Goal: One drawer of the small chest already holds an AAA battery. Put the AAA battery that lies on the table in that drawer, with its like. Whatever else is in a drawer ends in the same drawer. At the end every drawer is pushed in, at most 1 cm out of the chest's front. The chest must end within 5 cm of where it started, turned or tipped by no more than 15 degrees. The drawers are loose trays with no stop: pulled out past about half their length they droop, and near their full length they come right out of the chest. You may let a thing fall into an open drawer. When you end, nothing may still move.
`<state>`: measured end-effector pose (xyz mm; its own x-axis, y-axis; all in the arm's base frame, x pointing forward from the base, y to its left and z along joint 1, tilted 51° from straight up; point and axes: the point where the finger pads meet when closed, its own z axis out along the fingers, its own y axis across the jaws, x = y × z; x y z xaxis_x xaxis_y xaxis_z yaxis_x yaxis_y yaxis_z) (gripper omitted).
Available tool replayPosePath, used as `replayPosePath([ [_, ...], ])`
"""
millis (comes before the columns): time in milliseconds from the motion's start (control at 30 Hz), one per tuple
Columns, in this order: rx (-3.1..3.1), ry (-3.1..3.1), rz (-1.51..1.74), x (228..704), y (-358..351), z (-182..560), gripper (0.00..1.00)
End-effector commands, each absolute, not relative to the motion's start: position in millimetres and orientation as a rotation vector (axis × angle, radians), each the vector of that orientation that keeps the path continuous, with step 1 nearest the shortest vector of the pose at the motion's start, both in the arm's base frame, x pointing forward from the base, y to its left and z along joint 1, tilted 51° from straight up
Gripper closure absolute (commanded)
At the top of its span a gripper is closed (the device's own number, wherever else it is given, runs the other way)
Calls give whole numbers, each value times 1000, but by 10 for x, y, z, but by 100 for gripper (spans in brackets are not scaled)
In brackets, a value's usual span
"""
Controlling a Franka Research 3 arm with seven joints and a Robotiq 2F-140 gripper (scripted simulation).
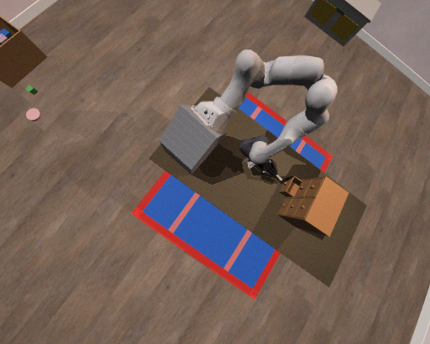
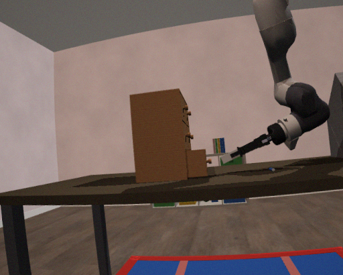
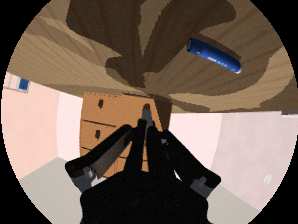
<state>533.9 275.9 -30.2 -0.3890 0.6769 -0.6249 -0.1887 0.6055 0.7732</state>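
Note:
The small brown chest (image 1: 315,203) stands on the dark table, also seen from the side in the exterior view (image 2: 159,135). Its lowest drawer (image 2: 197,163) (image 1: 291,185) on the robot's side is pulled part way out; the other drawers look pushed in. A blue AAA battery (image 3: 213,55) (image 2: 270,169) lies on the table, seen in the exterior view as a small blue speck. My gripper (image 2: 230,155) (image 3: 145,116) is shut and empty, held a little above the table, pointing at the chest's front, apart from the open drawer. The inside of the drawer is hidden.
A grey block (image 1: 190,143) holds the arm's base at the table's other end. Blue mats with red borders (image 1: 208,235) lie on the floor beside the table. A brown box (image 1: 8,48) and a dark cabinet (image 1: 340,17) stand far off.

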Motion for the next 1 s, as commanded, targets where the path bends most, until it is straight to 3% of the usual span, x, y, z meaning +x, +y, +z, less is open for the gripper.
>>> replayPosePath([
  [0, 401, 1734, 976, 5382, 2751, -299, 100],
  [967, 401, 1734, 976, 5735, 2809, -259, 100],
])
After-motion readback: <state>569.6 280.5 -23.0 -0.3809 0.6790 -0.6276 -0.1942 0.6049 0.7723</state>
